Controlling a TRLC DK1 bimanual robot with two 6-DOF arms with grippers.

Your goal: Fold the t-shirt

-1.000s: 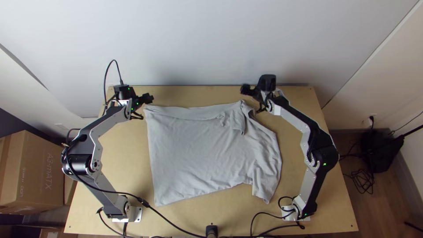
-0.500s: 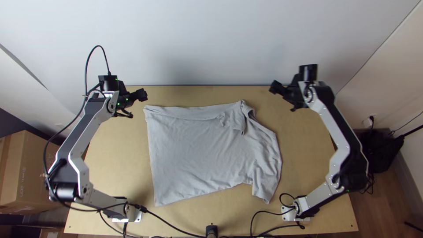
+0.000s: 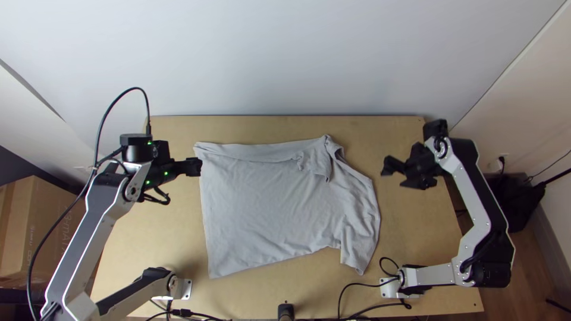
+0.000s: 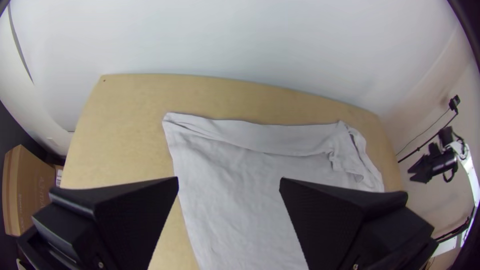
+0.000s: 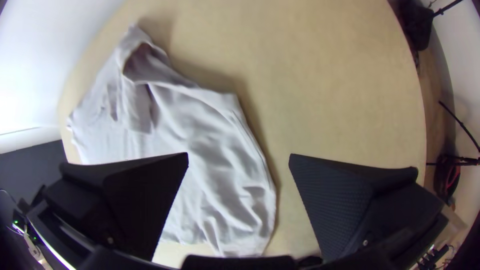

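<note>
My left gripper [image 3: 193, 167] hangs in the top view at the upper left edge of the light grey t-shirt [image 3: 273, 202], above the cloth. My right gripper [image 3: 392, 176] stands off to the shirt's right, apart from it. The shirt lies mostly spread, its far edge turned over in a strip, with a bunched part at the upper right and wrinkles on the right. In the left wrist view, my left gripper [image 4: 229, 182] is open over the t-shirt [image 4: 240, 200]. In the right wrist view, my right gripper [image 5: 239, 157] is open, with the t-shirt [image 5: 200, 150] beyond it.
The wooden table [image 3: 416, 238] shows around the shirt, with a wall behind its far edge. Black cables [image 3: 351, 297] run along the near edge. A cardboard box [image 3: 35, 232] stands on the left, and a black bag [image 3: 514, 202] on the right.
Both grippers have moved: the right one well to the right and then toward the near side, the left one slightly left, then back toward the near side. The shirt has stayed put.
</note>
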